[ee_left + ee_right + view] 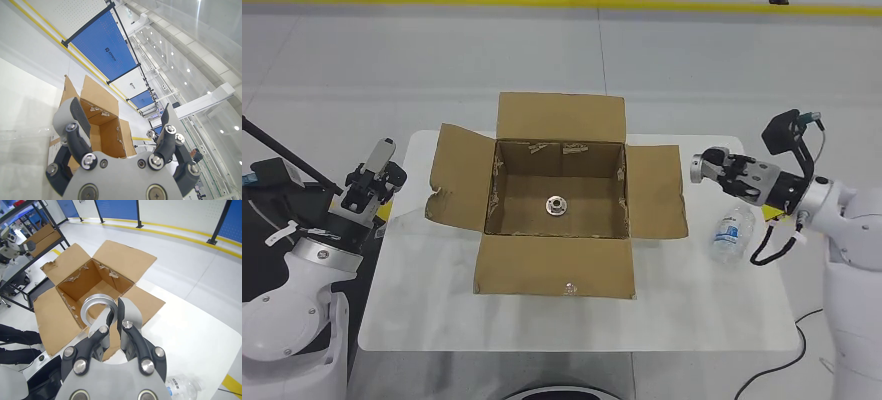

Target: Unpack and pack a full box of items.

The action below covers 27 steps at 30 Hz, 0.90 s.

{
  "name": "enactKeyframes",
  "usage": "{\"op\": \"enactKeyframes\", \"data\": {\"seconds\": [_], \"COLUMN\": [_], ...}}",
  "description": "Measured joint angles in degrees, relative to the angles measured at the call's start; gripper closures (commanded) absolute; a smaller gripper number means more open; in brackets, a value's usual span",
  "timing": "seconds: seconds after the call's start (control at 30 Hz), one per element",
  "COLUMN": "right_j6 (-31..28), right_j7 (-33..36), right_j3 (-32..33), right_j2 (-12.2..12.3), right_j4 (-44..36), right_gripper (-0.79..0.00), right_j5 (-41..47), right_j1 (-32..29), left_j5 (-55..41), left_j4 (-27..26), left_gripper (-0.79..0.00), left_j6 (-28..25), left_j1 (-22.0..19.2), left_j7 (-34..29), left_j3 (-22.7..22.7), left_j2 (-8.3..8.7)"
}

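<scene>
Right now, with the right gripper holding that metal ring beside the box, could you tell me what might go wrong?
The right gripper pinches the metal ring by one side of its rim only, so it may swing or slip. The spread flap of the box lies between it and the opening; a low path could catch it. The plastic bottle lies on the table close by that arm and might be knocked.

Box [552,265] on table [692,300]; round part [555,206], seemingly, inside; bottle [730,232] right.

Bottle [181,387] partly off-frame, R wrist
</scene>
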Motion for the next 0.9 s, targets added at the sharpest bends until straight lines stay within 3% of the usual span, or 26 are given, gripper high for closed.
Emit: {"op": "enactKeyframes", "data": {"seconds": [0.3, 0.43, 0.63, 0.9], "right_j6": [4.23, 7.64, 14.07, 20.92], "right_j7": [-2.55, -4.04, -6.47, -7.49], "right_j3": [-2.22, -7.05, -22.29, -47.37], "right_j2": [0.57, 0.31, -1.66, -7.92], "right_j4": [-6.22, -6.94, -2.72, 14.13], "right_gripper": [0.000, 0.000, 0.000, 0.000], "right_j5": [-2.78, -6.63, -15.27, -27.03], "right_j1": [-2.78, -1.01, 8.28, 24.74], "left_j5": [0.00, 0.00, 0.00, 0.00], "left_j4": [0.00, 0.00, 0.00, 0.00], "left_gripper": [-0.785, -0.785, -0.785, -0.785], "left_j6": [0.00, 0.00, 0.00, 0.00], "left_j1": [0.00, 0.00, 0.00, 0.00], "left_j7": [0.00, 0.00, 0.00, 0.00], "left_j3": [0.00, 0.00, 0.00, 0.00], "left_j2": [0.00, 0.00, 0.00, 0.00]}}
